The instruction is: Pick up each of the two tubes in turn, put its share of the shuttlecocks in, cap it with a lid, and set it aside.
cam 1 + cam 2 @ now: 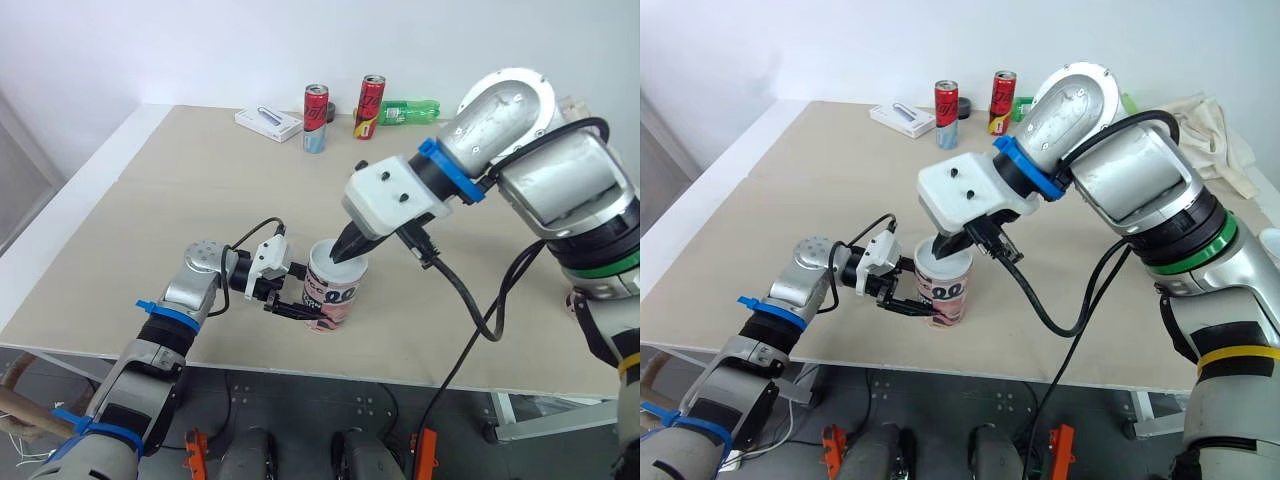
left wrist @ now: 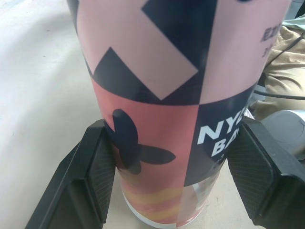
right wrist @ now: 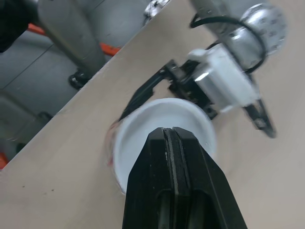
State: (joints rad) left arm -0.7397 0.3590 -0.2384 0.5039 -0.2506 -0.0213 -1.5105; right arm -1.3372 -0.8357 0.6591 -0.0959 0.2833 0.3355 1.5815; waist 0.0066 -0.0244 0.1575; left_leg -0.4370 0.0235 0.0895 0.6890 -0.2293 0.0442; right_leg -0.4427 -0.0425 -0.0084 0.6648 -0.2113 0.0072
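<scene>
A pink, black and white tube (image 1: 332, 300) stands upright near the table's front edge with a white lid (image 1: 337, 264) on its top. My left gripper (image 1: 308, 292) is shut on the tube's lower half; in the left wrist view its black pads (image 2: 101, 171) press both sides of the tube (image 2: 157, 95). My right gripper (image 1: 344, 250) comes down from above, shut, with its fingertips on the lid. In the right wrist view the closed fingers (image 3: 167, 143) point at the middle of the lid (image 3: 138, 143). What is inside the tube is hidden.
At the back of the table stand two cans (image 1: 315, 118) (image 1: 369, 106), a green bottle (image 1: 408, 111) lying down and a white box (image 1: 268, 122). A beige cloth (image 1: 1220, 135) lies at the far right. The table's front edge (image 1: 300, 362) runs just below the tube.
</scene>
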